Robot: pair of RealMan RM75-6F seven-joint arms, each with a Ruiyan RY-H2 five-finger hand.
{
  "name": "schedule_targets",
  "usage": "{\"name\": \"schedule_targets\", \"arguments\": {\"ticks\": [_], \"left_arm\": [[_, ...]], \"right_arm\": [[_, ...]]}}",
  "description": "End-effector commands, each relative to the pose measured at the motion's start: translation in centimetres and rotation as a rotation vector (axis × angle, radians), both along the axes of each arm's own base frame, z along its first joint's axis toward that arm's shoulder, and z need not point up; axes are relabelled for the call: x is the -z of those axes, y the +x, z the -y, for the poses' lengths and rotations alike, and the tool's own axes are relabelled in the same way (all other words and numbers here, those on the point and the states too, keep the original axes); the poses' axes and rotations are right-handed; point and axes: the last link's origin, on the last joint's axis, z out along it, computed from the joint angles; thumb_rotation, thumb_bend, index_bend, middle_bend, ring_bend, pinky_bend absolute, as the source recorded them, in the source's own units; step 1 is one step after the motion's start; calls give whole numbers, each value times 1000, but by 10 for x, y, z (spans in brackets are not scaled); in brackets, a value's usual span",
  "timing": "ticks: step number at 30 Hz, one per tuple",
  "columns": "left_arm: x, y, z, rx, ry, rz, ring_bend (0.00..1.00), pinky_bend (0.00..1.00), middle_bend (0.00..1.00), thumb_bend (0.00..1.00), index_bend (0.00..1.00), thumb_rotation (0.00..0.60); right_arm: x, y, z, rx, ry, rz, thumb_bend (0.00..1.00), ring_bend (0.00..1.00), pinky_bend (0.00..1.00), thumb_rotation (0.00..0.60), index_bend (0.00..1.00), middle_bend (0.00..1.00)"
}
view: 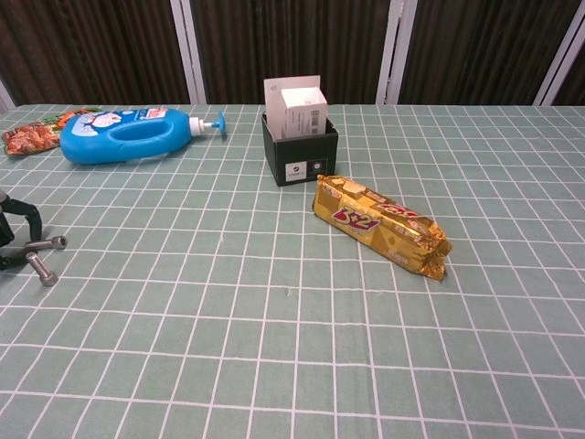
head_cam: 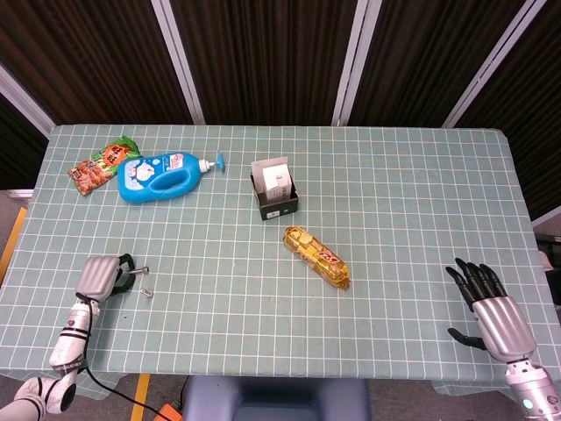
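The left robot hand (head_cam: 98, 277) pinches one small silver metal bolt (view: 47, 243) at eight o'clock on the green checked counter (head_cam: 394, 193); another bolt (view: 39, 267) lies beside. The right robot hand (head_cam: 487, 303) rests with fingers apart

The table (head_cam: 412, 202) is evenly and brightly lit from above, and only short, soft shadows are cast. Both views are sharp; the backdrop is left dark.

In the chest view the left hand (view: 13, 240) is cut off by the left edge, only dark fingers showing; whether they grip the bolt (view: 46, 243) cannot be told; the right hand lies outside that view.
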Motion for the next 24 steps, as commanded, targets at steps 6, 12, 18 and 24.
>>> {"name": "schedule_targets", "arguments": {"ticks": [6,12,18,24], "left_arm": [[-4,5,1,24,19,5,1000,1000,1000,414,578,600],[-7,13,4,55,30,15,1000,1000,1000,414,576,600],[-10,22,5,90,34,-5,1000,1000,1000,413,572,600],[-15,24,8,125,33,-161,1000,1000,1000,414,570,600]], "right_arm": [[0,0,0,1,2,-3,149,0,0,600,0,0],[0,0,0,1,2,-3,149,0,0,600,0,0],[0,0,0,1,3,-2,149,0,0,600,0,0],[0,-1,0,1,4,-2,149,0,0,600,0,0]]}}
